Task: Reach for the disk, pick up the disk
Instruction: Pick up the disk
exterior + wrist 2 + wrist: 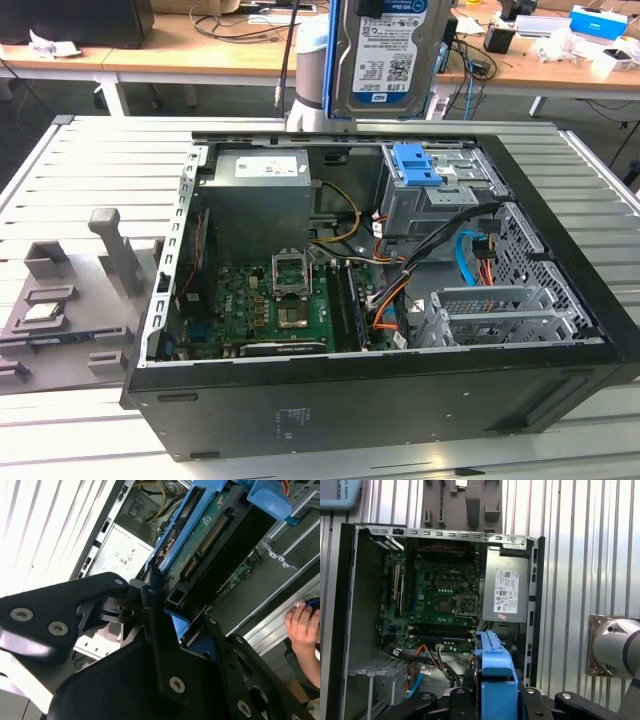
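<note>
The disk [388, 55], a silver metal drive with a blue-and-white label and blue rails, hangs upright in the air above the back of the open computer case [380, 400]. My gripper [492, 696] is shut on it. In the first wrist view the disk's blue rail [492, 672] shows edge-on between the black fingers [462, 700]. The second wrist view shows its green circuit-board side [207, 532] held in the black finger linkage [150, 605], over the case interior.
Inside the case are a motherboard [270, 295], a power supply [265, 180], cables, and a drive cage with a blue plastic clip [417, 165]. Grey fixtures [60, 300] lie on the slatted table at the exterior view's left. A person's hand [302, 625] is beside the case.
</note>
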You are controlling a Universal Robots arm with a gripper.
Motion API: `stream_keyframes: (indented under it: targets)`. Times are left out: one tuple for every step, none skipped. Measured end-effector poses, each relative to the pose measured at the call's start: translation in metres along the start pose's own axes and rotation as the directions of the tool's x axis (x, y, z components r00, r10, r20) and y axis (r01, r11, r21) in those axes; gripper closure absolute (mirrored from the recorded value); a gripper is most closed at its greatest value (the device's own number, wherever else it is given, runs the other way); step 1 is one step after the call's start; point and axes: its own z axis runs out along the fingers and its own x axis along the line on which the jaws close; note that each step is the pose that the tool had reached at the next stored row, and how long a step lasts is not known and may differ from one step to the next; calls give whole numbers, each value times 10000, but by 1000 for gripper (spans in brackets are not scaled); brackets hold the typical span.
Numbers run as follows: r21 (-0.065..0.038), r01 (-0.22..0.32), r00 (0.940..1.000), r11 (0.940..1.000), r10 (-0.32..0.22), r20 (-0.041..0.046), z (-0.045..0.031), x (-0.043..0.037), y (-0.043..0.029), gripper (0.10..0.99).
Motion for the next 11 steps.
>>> stream_keyframes:
  targets:
    - [0, -2, 10000, 10000, 2, 0, -1, 2, -29, 718]
    - [0, 1, 10000, 10000, -1, 1, -3, 4, -82, 718]
    - [0, -1, 10000, 10000, 1, 2, -4, 6, -126, 718]
    - [-2, 1, 10000, 10000, -1, -1, -8, 8, -186, 718]
    - [-3, 0, 10000, 10000, 0, -1, -10, 9, -225, 718]
    - [-2, -1, 10000, 10000, 1, 0, -11, 10, -254, 718]
    - [-3, 1, 10000, 10000, -1, 0, -13, 11, -291, 718]
    - [-4, 0, 10000, 10000, 0, -1, -14, 12, -325, 718]
    - [-5, -2, 10000, 10000, 2, 0, -16, 13, -377, 718]
    - [-8, 0, 10000, 10000, 0, 0, -19, 13, -440, 718]
    - [-11, -1, 10000, 10000, 1, 2, -20, 13, -483, 718]
